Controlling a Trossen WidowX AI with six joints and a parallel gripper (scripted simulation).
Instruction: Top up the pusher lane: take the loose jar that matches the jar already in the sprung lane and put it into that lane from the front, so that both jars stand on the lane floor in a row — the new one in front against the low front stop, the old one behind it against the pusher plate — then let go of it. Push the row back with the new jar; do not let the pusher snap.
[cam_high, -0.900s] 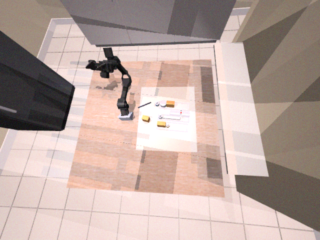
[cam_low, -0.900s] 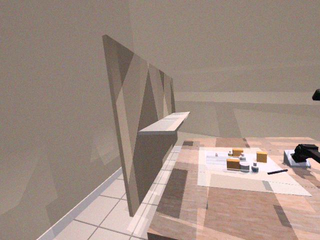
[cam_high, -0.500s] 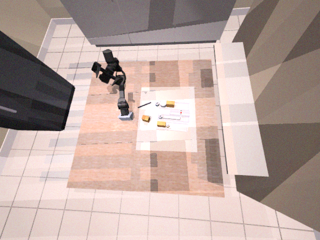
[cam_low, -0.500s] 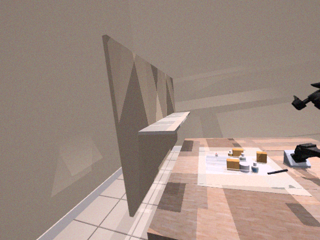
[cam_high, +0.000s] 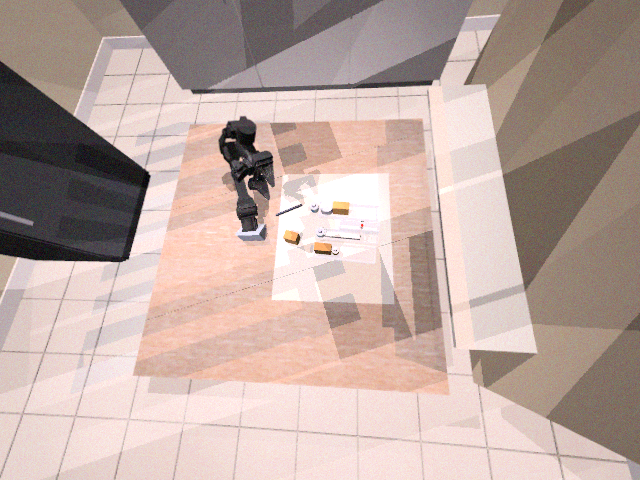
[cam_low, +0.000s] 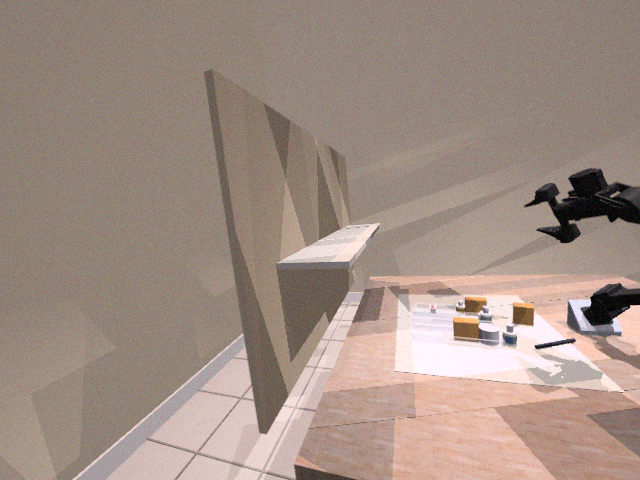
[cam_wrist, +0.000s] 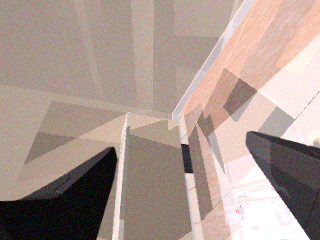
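Note:
My gripper is open and empty, high above the table and left of the rack in the top view. A small jar with a pale top stands at the left end of the middle lane strip. A dark teal jar with a pale cap stands beside a wide grey-white cylinder. Another small jar stands by an orange box. Which jars match, the pusher plate and the front stop are too small to tell.
Orange boxes stand among the jars; another orange box stands apart. A black rod lies on the white mat. A small red-marked piece is near the lane's right end.

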